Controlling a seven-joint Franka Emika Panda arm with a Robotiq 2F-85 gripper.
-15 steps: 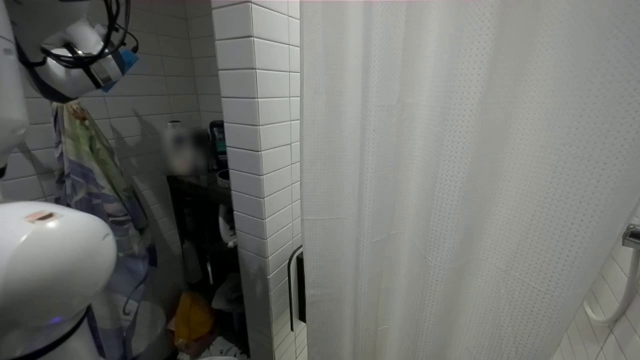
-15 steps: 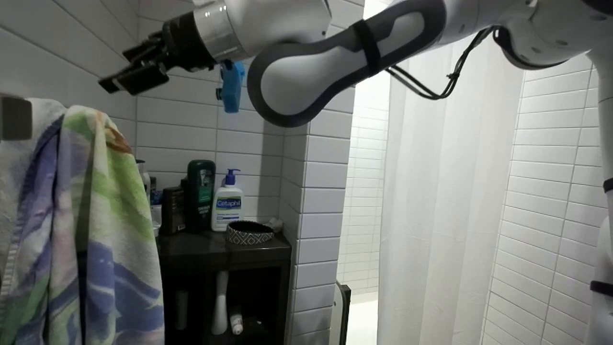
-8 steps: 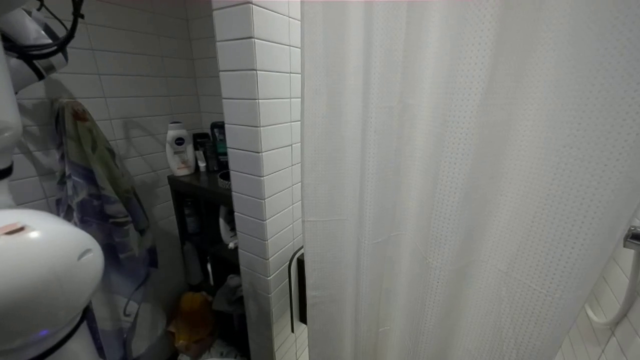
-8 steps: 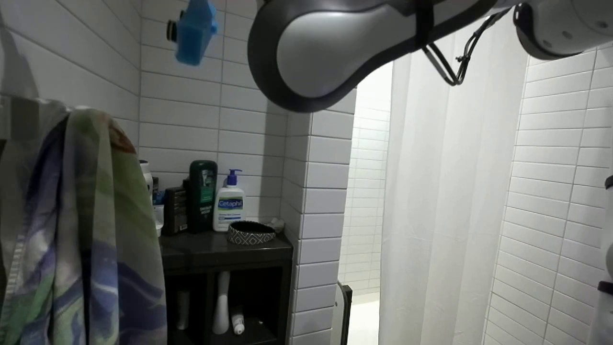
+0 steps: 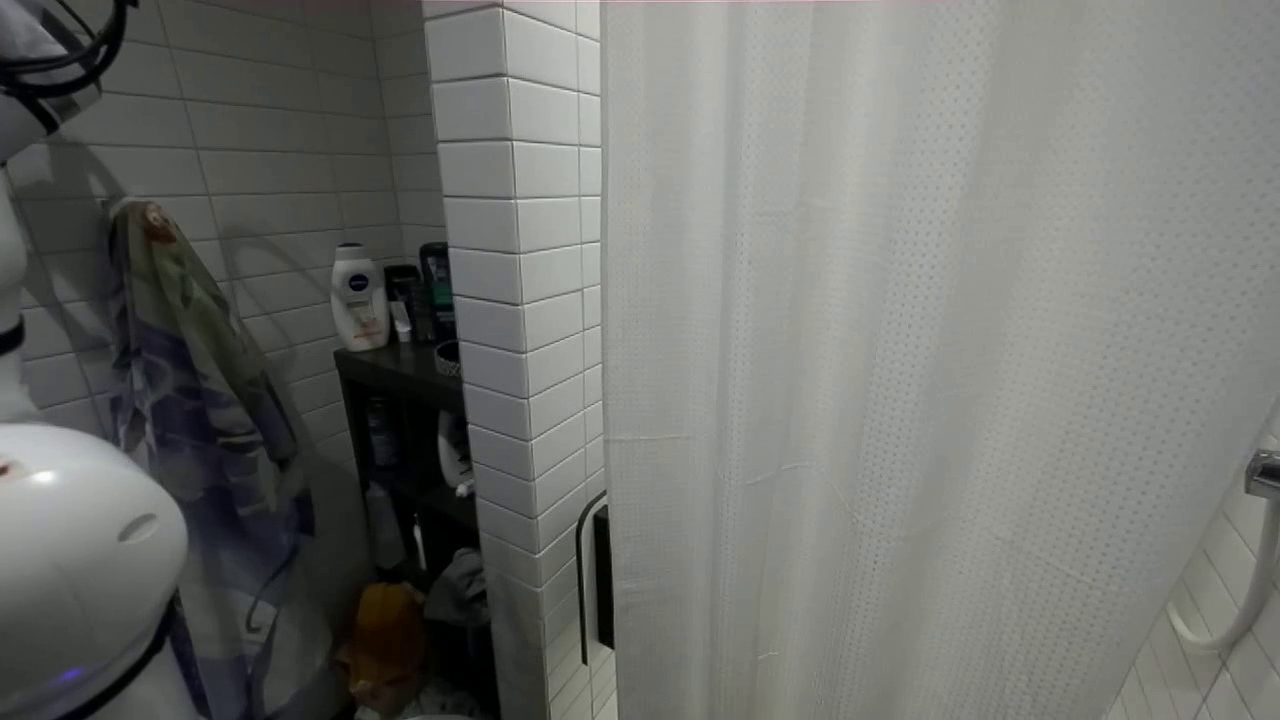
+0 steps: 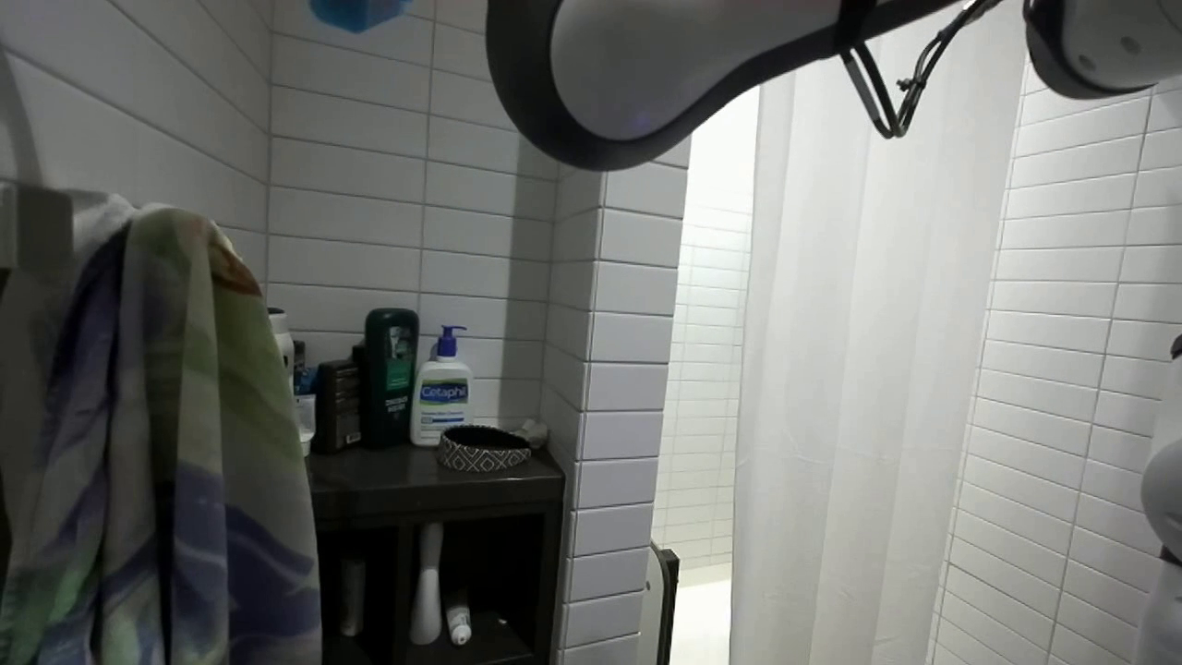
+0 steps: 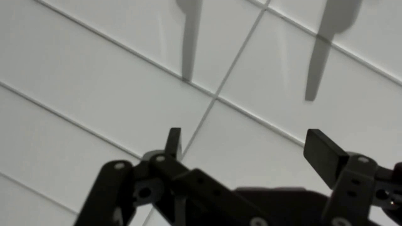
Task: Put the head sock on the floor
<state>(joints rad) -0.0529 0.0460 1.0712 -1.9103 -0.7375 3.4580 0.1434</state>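
Up goes the robot arm [image 6: 693, 65], higher than half a second ago, its blue wrist mount [image 6: 356, 11] almost gone off the top of an exterior view, well above the dark shelf unit [image 6: 416, 491]. And the target? That diamond-patterned headband [image 6: 480, 454], surely the head sock, sits on the shelf unit's top, near the front edge, untouched. So I'd call this the run-up: no grasp made, the approach still to come. Next it has to turn down from the white tiled wall [image 7: 94, 78], get over the shelf unit and straddle the headband's rim, minding the Cetaphil pump bottle [image 6: 443, 402] standing further back on that top; then pinch, clear the shelf unit's edge and release over the floor, which I can't make out below. Now look at the gripper [image 7: 243, 136] in the wrist view: fingers [image 7: 325, 155] spread wide, nothing between them but a view of tile, and touching nothing that I can see.
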